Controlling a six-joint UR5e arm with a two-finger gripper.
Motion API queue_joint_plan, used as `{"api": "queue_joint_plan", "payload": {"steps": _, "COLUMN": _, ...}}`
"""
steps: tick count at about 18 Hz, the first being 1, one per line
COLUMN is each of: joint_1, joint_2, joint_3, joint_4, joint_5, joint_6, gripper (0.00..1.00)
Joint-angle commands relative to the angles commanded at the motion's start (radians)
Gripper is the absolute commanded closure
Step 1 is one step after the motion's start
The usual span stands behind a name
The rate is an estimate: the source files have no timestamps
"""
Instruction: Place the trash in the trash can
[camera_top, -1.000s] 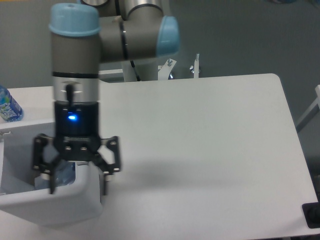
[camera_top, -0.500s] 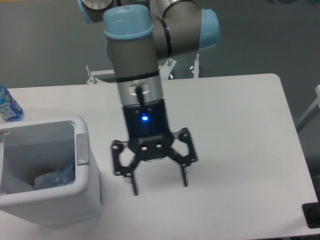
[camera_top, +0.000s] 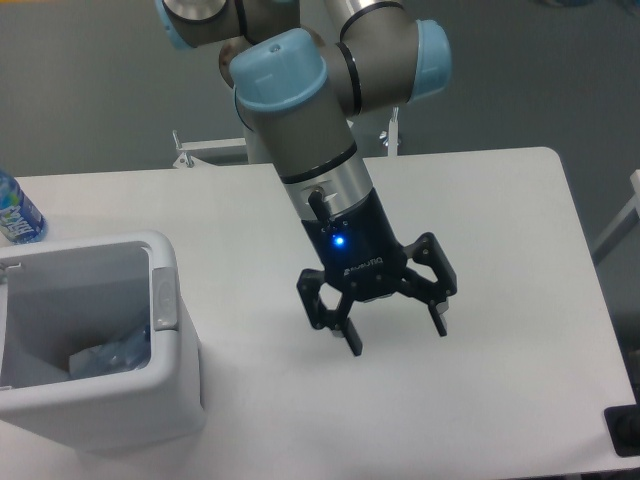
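- The gripper (camera_top: 396, 332) has swung right, away from the bin (camera_top: 170, 375), and now hangs over mid-table with jaws wide apart, holding nothing.
- Bluish trash (camera_top: 110, 355) lies inside the bin at near left; the task looks done.

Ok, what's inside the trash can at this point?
In the trash can, a crumpled clear bluish plastic item lies at the bottom. The near wall hides the rest of the floor. The gripper is open, holding nothing.

- A black two-finger gripper (camera_top: 397, 335) with linked bars is seen.
- Above it, a black wrist with a blue light.
- Higher, silver-grey tubes carry pale blue caps.
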Motion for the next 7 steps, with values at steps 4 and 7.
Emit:
{"api": "queue_joint_plan", "payload": {"steps": 4, "joint_1": 0.014, "joint_2": 0.040, "joint_3": 0.000, "joint_4": -0.143, "joint_5": -0.021, "joint_6": 0.094, "gripper": 0.00}}
{"api": "queue_joint_plan", "payload": {"steps": 7, "joint_1": 0.029, "joint_2": 0.055, "joint_3": 0.000, "joint_4": -0.200, "joint_5": -0.078, "joint_6": 0.112, "gripper": 0.00}}
